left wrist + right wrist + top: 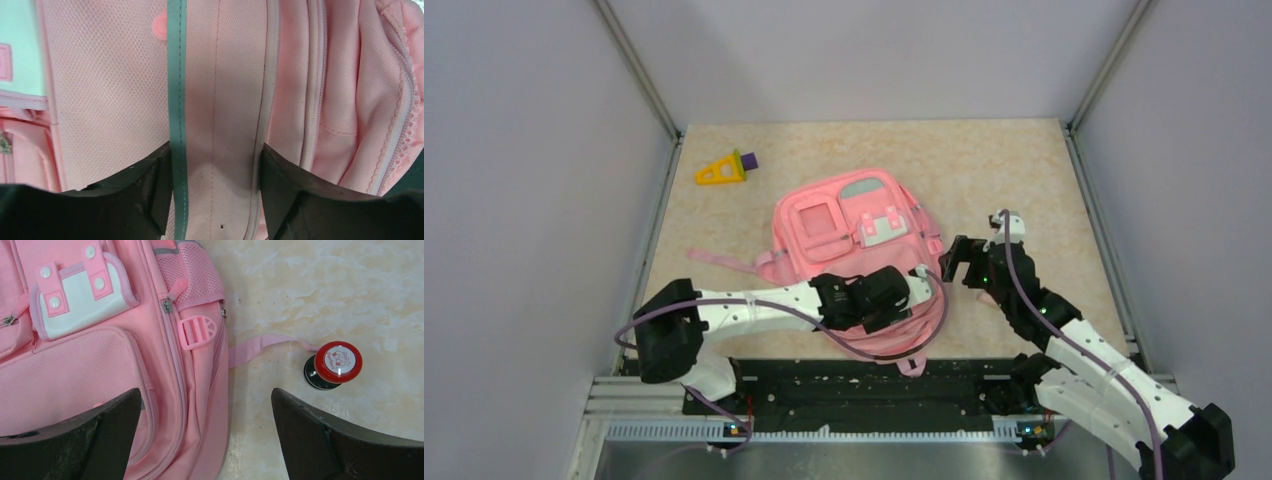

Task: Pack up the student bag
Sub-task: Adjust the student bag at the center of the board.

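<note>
Student bag flat in the middle of the bench. Left fingers spread on its near part, a pink strip between them. Right fingers spread too, empty, by the bag's right side. Yellow and purple toy near the far left corner. Little red stamp beside a bag strap, seen only from the right wrist

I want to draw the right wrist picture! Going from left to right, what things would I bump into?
student bag → loose pink strap → red-topped stamp
</note>
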### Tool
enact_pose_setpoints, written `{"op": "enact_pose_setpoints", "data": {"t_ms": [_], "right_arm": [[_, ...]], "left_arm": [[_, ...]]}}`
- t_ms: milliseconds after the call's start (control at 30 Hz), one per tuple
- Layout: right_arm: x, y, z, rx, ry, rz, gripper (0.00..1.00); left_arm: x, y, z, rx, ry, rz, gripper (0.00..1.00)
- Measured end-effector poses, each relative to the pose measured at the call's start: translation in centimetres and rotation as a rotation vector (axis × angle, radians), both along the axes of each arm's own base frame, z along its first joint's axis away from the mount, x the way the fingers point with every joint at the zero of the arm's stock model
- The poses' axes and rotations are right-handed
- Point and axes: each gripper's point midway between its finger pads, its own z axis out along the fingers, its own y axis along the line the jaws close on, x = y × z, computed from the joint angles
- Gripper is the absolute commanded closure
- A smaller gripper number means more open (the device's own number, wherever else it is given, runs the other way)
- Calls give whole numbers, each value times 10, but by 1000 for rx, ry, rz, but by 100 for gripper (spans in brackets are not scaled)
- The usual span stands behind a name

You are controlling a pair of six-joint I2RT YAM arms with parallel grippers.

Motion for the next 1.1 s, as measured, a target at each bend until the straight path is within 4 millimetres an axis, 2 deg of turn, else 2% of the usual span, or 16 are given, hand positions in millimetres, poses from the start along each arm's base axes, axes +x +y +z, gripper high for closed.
{"op": "enact_pose_setpoints", "data": {"t_ms": [233,367,500,633,967,1033,1100], "right_arm": [[0,1,0,2,1,4,2],[-1,2,0,4,2,10,2],[-1,3,0,7,5,16,2],[-2,4,-1,7,8,20,2],[-5,6,-3,11,25,35,3],[-6,5,-5,5,33,34,2],[-8,3,-5,-6,43,31,2]], "left_arm": [[-1,-1,5,-12,-6,16,38],[-2,-1,13,-39,-5,21,30],[0,0,16,-54,1,28,28],[2,0,18,-75,22,37,37],[9,3,34,-145,25,81,42],[10,4,35,-153,25,89,49],[11,4,36,-156,24,96,63]]}}
